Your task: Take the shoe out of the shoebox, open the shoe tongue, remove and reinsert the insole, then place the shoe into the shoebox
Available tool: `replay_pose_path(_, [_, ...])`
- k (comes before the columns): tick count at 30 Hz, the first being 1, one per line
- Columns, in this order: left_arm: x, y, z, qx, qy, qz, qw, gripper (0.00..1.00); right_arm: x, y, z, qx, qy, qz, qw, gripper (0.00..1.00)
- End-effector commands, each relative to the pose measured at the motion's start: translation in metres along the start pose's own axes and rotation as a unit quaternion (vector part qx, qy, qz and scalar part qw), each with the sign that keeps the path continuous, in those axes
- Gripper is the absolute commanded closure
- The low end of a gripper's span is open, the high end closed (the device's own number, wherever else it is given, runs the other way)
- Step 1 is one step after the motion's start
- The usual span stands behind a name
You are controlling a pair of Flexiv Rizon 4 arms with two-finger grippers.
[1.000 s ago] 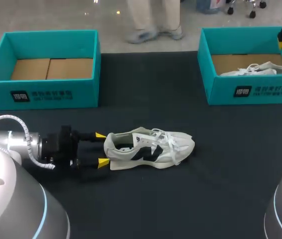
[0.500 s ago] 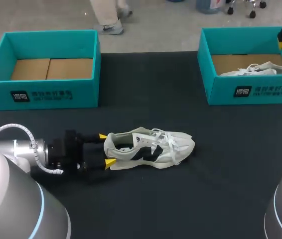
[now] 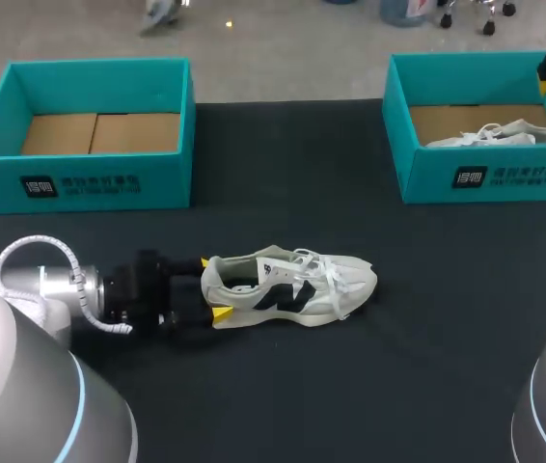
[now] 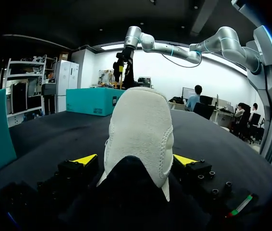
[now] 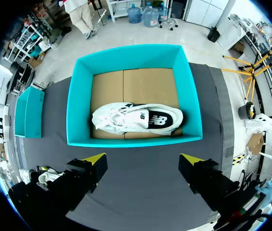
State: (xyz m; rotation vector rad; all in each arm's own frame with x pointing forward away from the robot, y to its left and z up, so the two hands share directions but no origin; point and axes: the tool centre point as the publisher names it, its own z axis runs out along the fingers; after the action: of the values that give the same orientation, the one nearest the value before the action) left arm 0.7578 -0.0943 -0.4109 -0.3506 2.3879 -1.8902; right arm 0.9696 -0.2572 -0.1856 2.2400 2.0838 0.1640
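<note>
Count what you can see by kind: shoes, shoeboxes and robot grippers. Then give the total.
Shoes: 2 (loose shoe, boxed shoe)
Shoeboxes: 2 (left shoebox, right shoebox)
Grippers: 2 (left gripper, right gripper)
Total: 6

Robot lab: two arms (image 3: 46, 287), worktable (image 3: 427, 318)

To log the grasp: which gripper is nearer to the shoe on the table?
Left. The left gripper is at the heel of the shoe; the right gripper hangs above the far box, well away from it.
</note>
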Motion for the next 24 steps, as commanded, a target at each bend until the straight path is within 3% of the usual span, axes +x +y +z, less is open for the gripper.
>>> replay_pose_path(1, [-0.0049,0.0031,0.0073,-0.004,0.006,-0.001,1.000,0.00,-0.0001,0.0003,-0.0001,0.000,0.000,0.000,1.000,0.00])
replay_pose_path(14, [-0.0122,0.0045,0.0093,-0.011,0.022,0.004,1.000,0.00,-0.0001,0.0003,-0.0001,0.000,0.000,0.000,1.000,0.00])
replay_pose_path(15, [-0.0115,0.0043,0.0094,-0.010,0.025,0.004,1.000,0.07,-0.0001,0.0003,-0.0001,0.000,0.000,0.000,1.000,0.00])
replay_pose_path(17, [-0.0107,0.0040,0.0092,-0.010,0.029,0.006,1.000,0.32,-0.0001,0.0003,-0.0001,0.000,0.000,0.000,1.000,0.00])
replay_pose_path(18, [-0.0105,0.0039,0.0091,-0.010,0.030,0.006,0.999,0.56,-0.0001,0.0003,-0.0001,0.000,0.000,0.000,1.000,0.00])
replay_pose_path(19, [-0.0104,0.0039,0.0091,-0.010,0.031,0.006,0.999,0.70,-0.0001,0.0003,-0.0001,0.000,0.000,0.000,1.000,0.00])
replay_pose_path(20, [-0.0104,0.0039,0.0089,-0.010,0.033,0.007,0.999,0.93,-0.0001,0.0003,-0.0001,0.000,0.000,0.000,1.000,0.00])
replay_pose_path(21, [-0.0103,0.0038,0.0085,-0.009,0.037,0.009,0.999,1.00,-0.0001,0.0003,-0.0001,0.000,0.000,0.000,1.000,0.00])
replay_pose_path(24, [-0.0105,0.0039,0.0079,-0.009,0.044,0.013,0.999,1.00,-0.0001,0.0003,-0.0001,0.000,0.000,0.000,1.000,0.00])
